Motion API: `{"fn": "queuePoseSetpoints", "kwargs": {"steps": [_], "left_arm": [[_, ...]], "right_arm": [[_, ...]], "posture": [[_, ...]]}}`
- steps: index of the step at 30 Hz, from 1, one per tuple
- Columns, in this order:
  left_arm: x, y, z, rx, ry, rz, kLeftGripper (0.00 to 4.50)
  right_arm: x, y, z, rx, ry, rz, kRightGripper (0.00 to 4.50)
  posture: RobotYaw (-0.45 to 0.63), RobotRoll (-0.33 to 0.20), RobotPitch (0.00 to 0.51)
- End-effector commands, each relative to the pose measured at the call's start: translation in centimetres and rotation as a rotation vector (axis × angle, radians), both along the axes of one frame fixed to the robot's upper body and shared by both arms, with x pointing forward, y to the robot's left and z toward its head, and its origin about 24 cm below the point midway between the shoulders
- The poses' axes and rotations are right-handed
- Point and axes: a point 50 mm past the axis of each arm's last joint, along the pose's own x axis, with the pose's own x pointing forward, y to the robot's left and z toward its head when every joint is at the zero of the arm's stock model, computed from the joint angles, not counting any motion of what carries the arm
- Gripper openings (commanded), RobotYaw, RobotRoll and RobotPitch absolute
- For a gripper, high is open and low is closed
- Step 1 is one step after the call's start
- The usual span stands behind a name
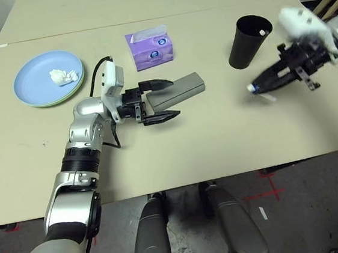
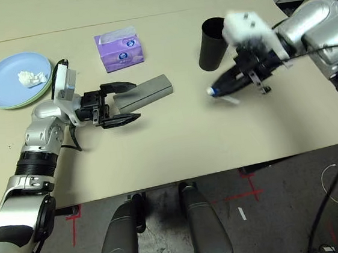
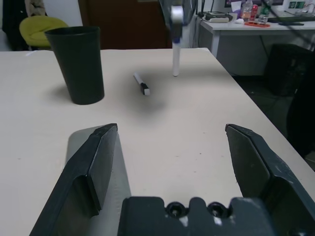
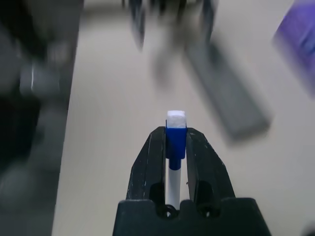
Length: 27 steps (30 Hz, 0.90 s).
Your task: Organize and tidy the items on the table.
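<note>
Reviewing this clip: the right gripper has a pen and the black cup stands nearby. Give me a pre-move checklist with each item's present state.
1. Pen clamped in right gripper: ok, fingers shut on it, blue end sticking out past the tips.
2. Black cup upright, mouth unobstructed: ok; something white shows inside its rim.
3. Second pen accounted for: ok, lying on the table near the cup.
4. Left gripper free: ok, open, with the grey glasses case on the table below its fingers, not clamped.
5. Tissue wad on the light blue plate: ok.
6. Sunglasses inside the case: cannot tell.
</note>
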Motion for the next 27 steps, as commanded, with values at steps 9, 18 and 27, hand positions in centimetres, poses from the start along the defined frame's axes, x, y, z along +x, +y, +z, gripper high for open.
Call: {"fn": "queuePoseSetpoints", "kwargs": {"steps": [9, 18, 27], "left_arm": [[-0.3, 0.2, -1.0, 0.032, 0.028, -0.006, 4.5], [-0.1, 0.1, -0.8, 0.033, 0.023, -0.004, 4.5], [-0.1, 0.2, -0.8, 0.028, 0.019, 0.003, 4.5]], "right_arm": [[-1.5, 2.8, -4.1, 0.624, -0.201, -0.339, 0.42], [-1.0, 2.7, -3.2, 0.858, -0.346, -0.607, 0.42], [-0.5, 2.2, -3.5, 0.966, -0.436, -0.812, 0.42]], "posture": [[0.04, 0.0, 0.238], [0.04, 0.0, 0.231], [0.05, 0.0, 0.226]]}}
